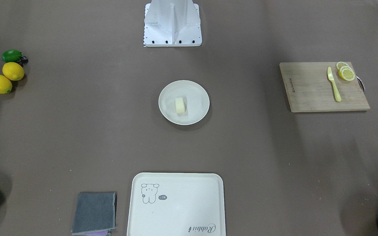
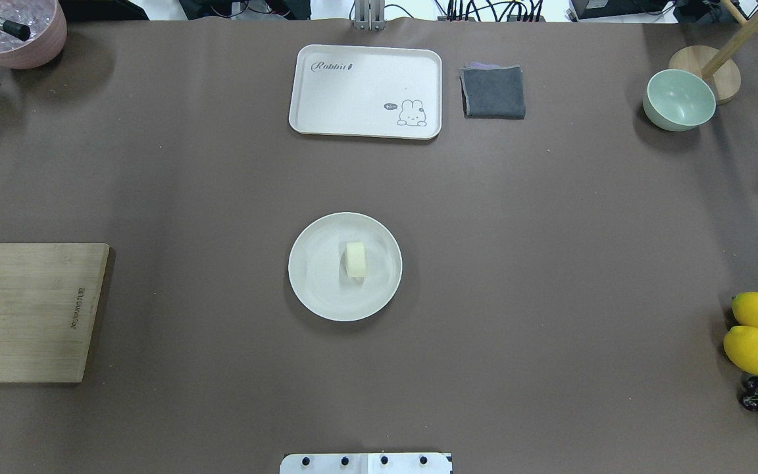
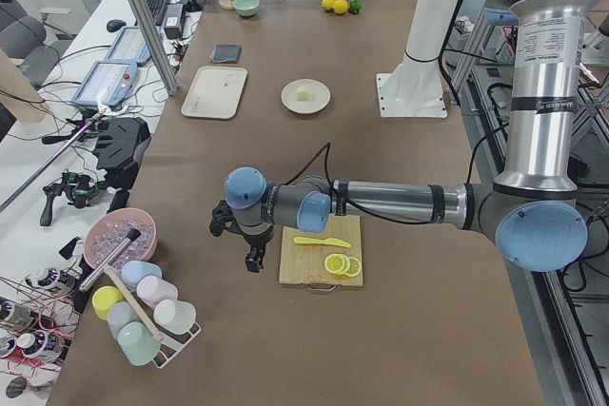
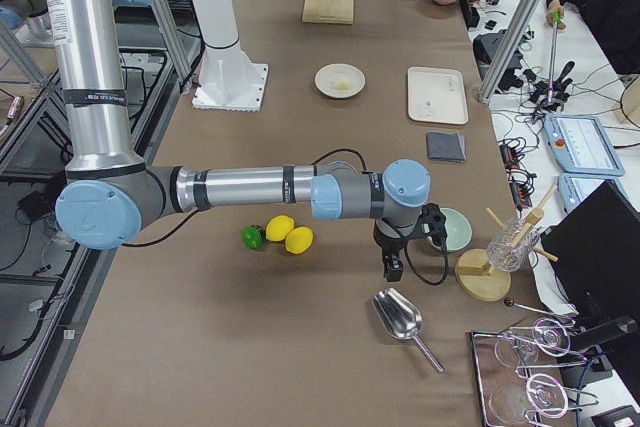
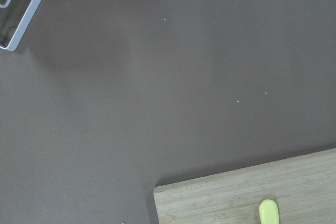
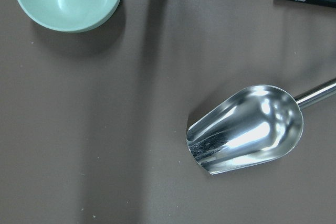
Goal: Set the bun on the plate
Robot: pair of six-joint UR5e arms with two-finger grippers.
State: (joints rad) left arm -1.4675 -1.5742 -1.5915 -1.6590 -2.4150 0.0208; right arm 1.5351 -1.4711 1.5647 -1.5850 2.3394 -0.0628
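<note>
The small pale bun (image 1: 180, 105) (image 2: 355, 259) lies in the middle of the round cream-white plate (image 1: 197, 98) (image 2: 316, 276) at the table's centre. Neither arm is near it. My left gripper (image 3: 255, 259) hangs over the table just off the wooden cutting board (image 3: 320, 250), far from the plate (image 3: 314, 104). At the opposite end of the table, my right gripper (image 4: 392, 269) hovers between the green bowl (image 4: 452, 229) and the metal scoop (image 4: 398, 315). Both grippers show only in the side views, and both are open. The wrist views show no fingers.
A cream tray with a drawing (image 2: 366, 91) and a folded grey cloth (image 2: 493, 92) sit at the far edge. The cutting board (image 1: 323, 87) carries a yellow knife (image 1: 334, 84) and lemon slices (image 1: 346, 72). Lemons and a lime (image 2: 757, 339) lie at the right. The scoop (image 6: 247, 128) lies under the right wrist.
</note>
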